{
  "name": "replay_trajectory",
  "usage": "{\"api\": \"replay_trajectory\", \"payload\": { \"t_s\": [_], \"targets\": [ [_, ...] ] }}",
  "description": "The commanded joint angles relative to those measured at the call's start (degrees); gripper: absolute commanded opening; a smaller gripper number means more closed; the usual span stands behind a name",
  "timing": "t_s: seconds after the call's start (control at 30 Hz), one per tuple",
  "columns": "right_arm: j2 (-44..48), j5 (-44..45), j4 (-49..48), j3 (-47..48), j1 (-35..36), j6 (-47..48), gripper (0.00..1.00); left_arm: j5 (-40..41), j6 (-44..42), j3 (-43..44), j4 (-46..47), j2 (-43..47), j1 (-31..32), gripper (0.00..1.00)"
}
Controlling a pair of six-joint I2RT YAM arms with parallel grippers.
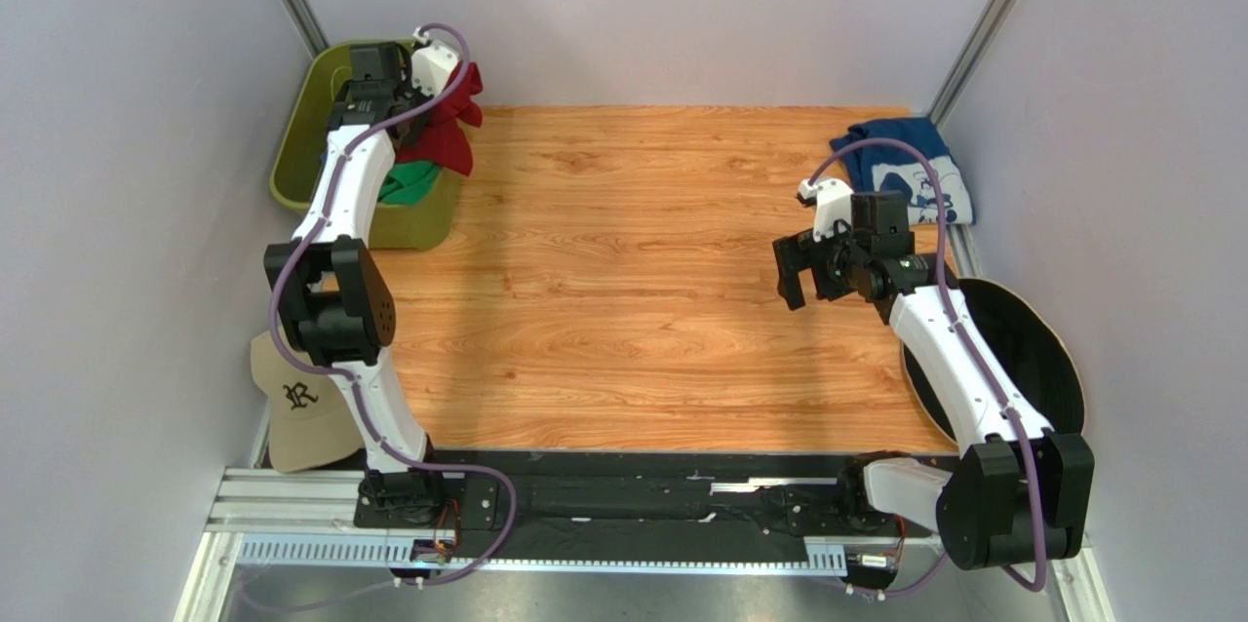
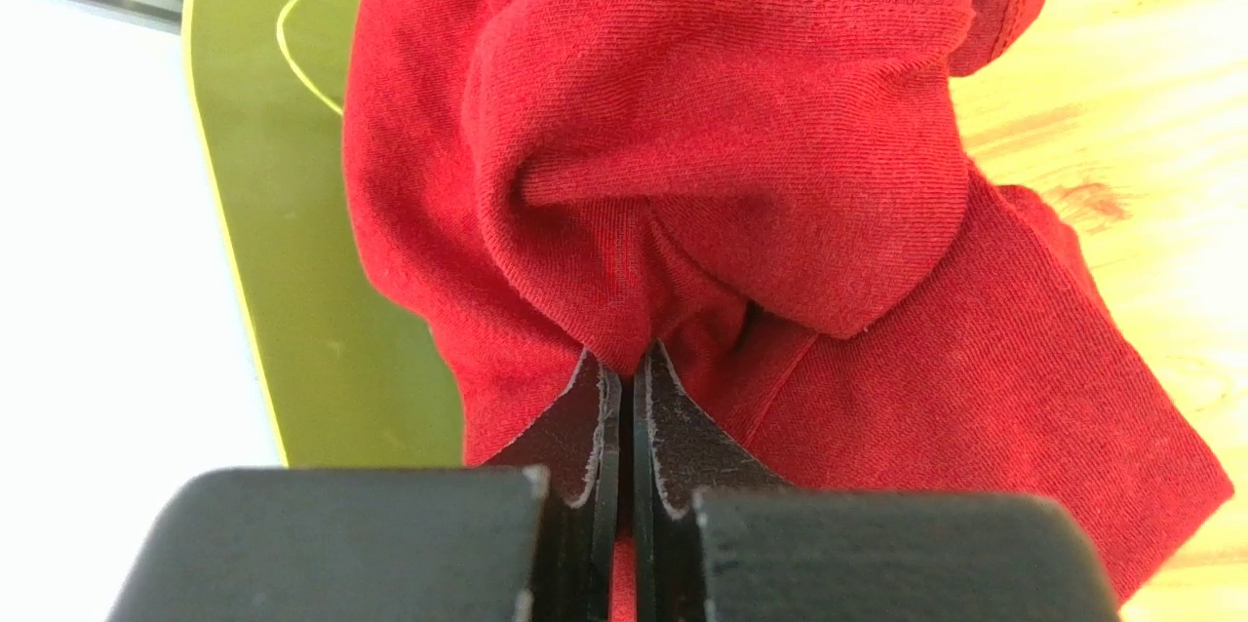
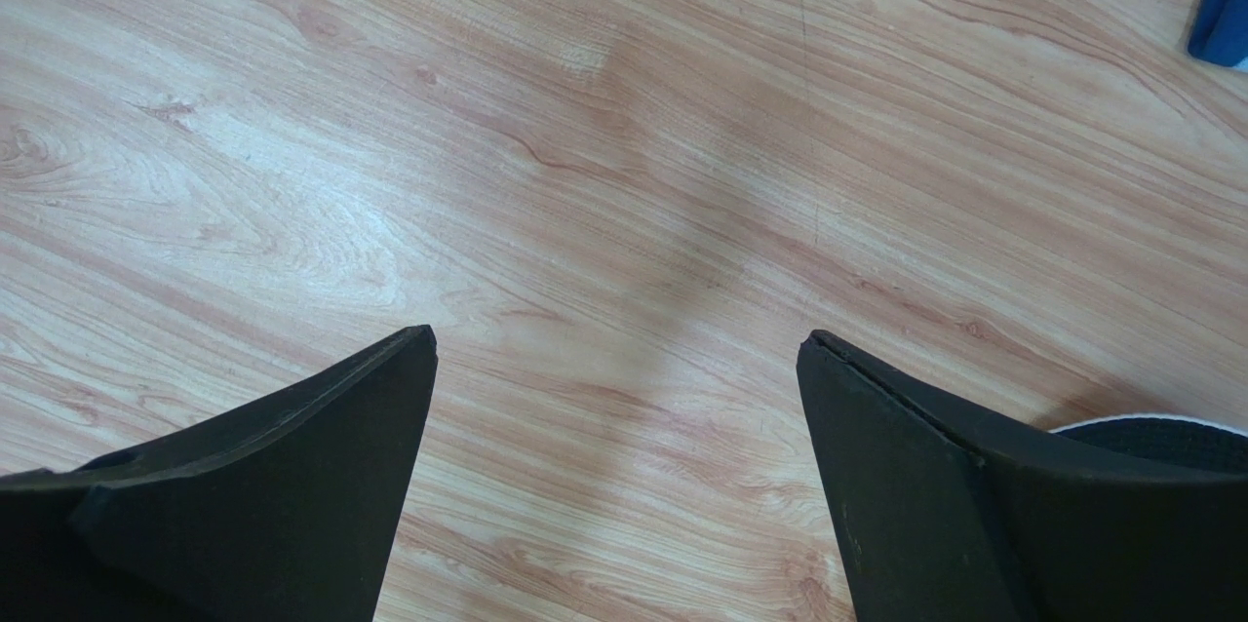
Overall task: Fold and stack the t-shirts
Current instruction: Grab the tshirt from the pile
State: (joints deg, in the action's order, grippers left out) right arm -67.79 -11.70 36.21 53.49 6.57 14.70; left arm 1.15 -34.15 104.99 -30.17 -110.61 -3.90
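Your left gripper (image 2: 626, 371) is pinched tight on a fold of the red tee (image 2: 733, 140). Its wrist view shows fine knit ribbing and a stitched hem, bunched in soft folds above the rim of the smooth olive bin (image 2: 279, 257). The top view shows the green tee (image 1: 415, 181) crumpled in that bin, and the navy tee (image 1: 911, 172) with white print at the far right corner of the wood-grain table (image 1: 630, 286). Your right gripper (image 3: 615, 341) hangs over bare wood, its wedge-shaped fingers spread wide, holding nothing.
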Motion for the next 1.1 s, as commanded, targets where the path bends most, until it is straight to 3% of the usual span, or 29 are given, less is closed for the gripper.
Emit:
{"api": "replay_trajectory", "payload": {
  "t_s": [0.0, 0.17, 0.4, 0.83, 1.07],
  "targets": [
    [0.5, -0.4, -1.2, 0.1, 0.1, 0.6, 1.0, -2.6, 3.7, -2.3, 3.8, 5.4, -0.2, 0.0],
    [0.1, -0.3, -1.3, 0.2, 0.2, 0.4, 1.0, -8.0, 10.1, -2.8, 4.8, 15.1, 0.2, 0.0],
    [-0.7, -0.7, -1.1, 0.3, 0.2, 0.2, 1.0, -9.5, 13.2, 0.7, 7.2, 25.8, 3.6, 0.0],
    [-0.5, -0.7, -1.2, 0.3, 0.1, 0.0, 1.0, -17.8, 18.5, 10.5, 6.7, 32.6, 10.6, 0.0],
    [-0.5, -0.4, -1.2, 0.3, 0.1, 0.1, 1.0, -27.2, 29.7, 18.4, 5.0, 35.1, 12.6, 0.0]
  ]
}}
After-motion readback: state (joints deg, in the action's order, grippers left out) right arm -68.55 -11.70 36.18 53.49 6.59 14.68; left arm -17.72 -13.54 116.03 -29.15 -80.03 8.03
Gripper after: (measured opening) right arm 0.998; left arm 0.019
